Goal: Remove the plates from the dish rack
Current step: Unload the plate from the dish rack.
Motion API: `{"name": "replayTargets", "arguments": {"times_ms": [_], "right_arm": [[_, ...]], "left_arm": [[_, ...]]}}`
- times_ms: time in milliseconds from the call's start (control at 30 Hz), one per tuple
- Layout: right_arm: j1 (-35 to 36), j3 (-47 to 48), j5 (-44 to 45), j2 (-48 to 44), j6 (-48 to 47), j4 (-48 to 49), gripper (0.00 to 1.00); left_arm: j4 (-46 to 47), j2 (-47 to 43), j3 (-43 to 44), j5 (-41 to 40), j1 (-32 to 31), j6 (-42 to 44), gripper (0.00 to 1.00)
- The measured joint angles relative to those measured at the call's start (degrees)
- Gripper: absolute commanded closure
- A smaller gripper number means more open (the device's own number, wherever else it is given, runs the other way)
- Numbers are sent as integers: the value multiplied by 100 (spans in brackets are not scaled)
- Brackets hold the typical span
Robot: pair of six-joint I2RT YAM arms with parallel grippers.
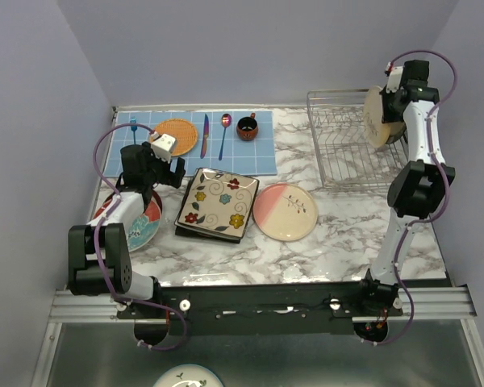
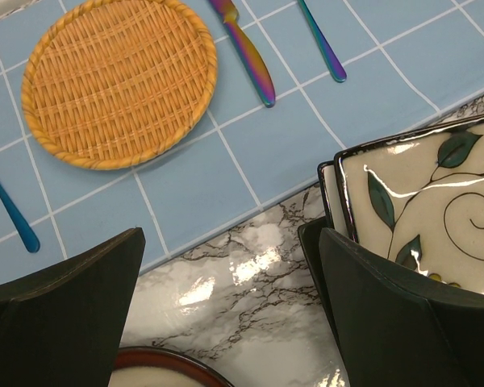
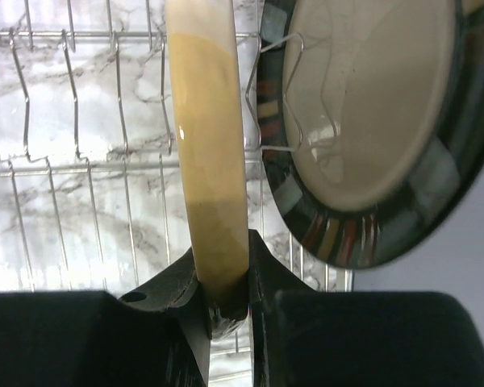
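Observation:
The silver wire dish rack (image 1: 339,153) stands at the back right. My right gripper (image 1: 393,103) is shut on the rim of a cream plate (image 1: 376,118), which stands upright at the rack's right end. In the right wrist view this plate (image 3: 210,153) is edge-on between my right gripper's (image 3: 224,274) jaws, and a stripe-rimmed plate (image 3: 363,121) stands in the rack wires (image 3: 64,161) just to its right. On the table lie a square flowered plate (image 1: 218,201), a pink and cream round plate (image 1: 285,211) and a red-rimmed plate (image 1: 148,223). My left gripper (image 1: 160,165) hovers open and holds nothing.
A blue placemat (image 1: 185,149) at the back left carries an orange woven mat (image 1: 177,135), a knife (image 1: 204,135), a spoon (image 1: 224,133) and a dark-red cup (image 1: 247,126). In the left wrist view my left gripper (image 2: 230,266) is over bare marble between the square plate (image 2: 427,201) and the red-rimmed plate (image 2: 165,371).

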Motion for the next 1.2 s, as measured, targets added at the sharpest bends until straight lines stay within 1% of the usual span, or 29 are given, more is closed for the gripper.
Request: {"name": "replayTargets", "arguments": {"times_ms": [100,567,800,933,1000,1200], "right_arm": [[-2,-46,13,-262,2,-260,99],[0,-46,4,-920,-17,-479,99],[61,-162,-476,-1414,68,-684,99],[68,-337,-988,-1784,197,-715,99],[63,-428,-1377,-1932,284,-717,99],[31,-634,-3075,-2044,553,-730,99]], "left_arm": [[0,0,-33,-2,0,7,1],[-13,0,-57,-85,0,31,1],[-57,0,-57,-105,0,44,1],[-92,0,-57,-107,0,46,1],[-118,0,-57,-120,0,48,1],[-105,-15,-70,-234,0,39,1]]}}
